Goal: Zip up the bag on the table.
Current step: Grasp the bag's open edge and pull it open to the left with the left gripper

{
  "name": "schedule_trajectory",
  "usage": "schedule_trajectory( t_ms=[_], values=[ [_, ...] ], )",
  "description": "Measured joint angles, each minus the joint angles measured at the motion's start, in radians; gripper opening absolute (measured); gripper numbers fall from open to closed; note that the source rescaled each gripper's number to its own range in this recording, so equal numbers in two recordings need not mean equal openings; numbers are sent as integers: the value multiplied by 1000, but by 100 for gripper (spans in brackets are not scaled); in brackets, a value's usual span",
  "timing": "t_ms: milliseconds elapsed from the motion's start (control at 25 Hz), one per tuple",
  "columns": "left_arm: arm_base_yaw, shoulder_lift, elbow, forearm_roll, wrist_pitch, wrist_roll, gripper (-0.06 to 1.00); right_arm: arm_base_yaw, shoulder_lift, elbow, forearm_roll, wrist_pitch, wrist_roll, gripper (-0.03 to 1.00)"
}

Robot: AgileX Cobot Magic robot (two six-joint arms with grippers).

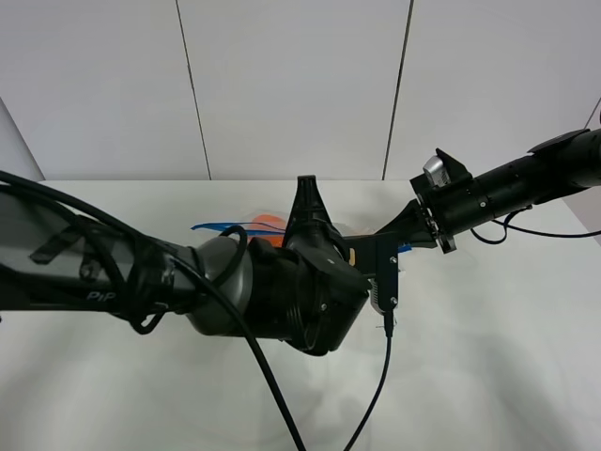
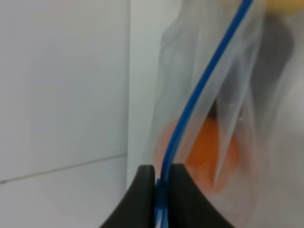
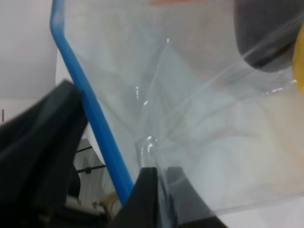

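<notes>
The clear bag [image 2: 247, 95] is held up off the white table [image 1: 488, 357], mostly hidden behind my left arm in the exterior view. Its blue zip strip [image 1: 225, 226] and an orange fruit [image 1: 270, 225] show there. My left gripper [image 2: 162, 173] is shut on the blue zip strip [image 2: 199, 90], with the orange fruit [image 2: 209, 152] just behind it. My right gripper [image 3: 161, 173] is shut on the bag's clear plastic [image 3: 199, 118], beside the zip strip [image 3: 90, 104]. Dark fruit [image 3: 266, 33] and yellow fruit [image 3: 299, 61] show through the bag. In the exterior view my left gripper [image 1: 306, 193] and right gripper [image 1: 401, 246] are close together.
My bulky left arm [image 1: 263, 291] covers the table's middle, and a black cable [image 1: 376, 395] hangs from it toward the front edge. My right arm [image 1: 507, 188] reaches in from the right. A white panelled wall [image 1: 291, 85] stands behind the table.
</notes>
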Motion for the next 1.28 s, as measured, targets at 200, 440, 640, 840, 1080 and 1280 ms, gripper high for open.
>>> schedule_trajectory(
  t_ms=[200,440,640,840,1080,1280],
  values=[
    [41,0,0,-9,11,3,0,0,0,-1,4,-5,0,0],
    [79,0,0,-20,11,8,0,0,0,-1,6,-7,0,0],
    [109,0,0,-21,10,9,0,0,0,-1,8,-7,0,0],
    [144,0,0,-22,10,9,0,0,0,-1,12,-7,0,0],
    [171,0,0,-23,10,9,0,0,0,-1,12,-7,0,0],
    [190,0,0,-23,10,9,0,0,0,-1,12,-7,0,0]
  ],
)
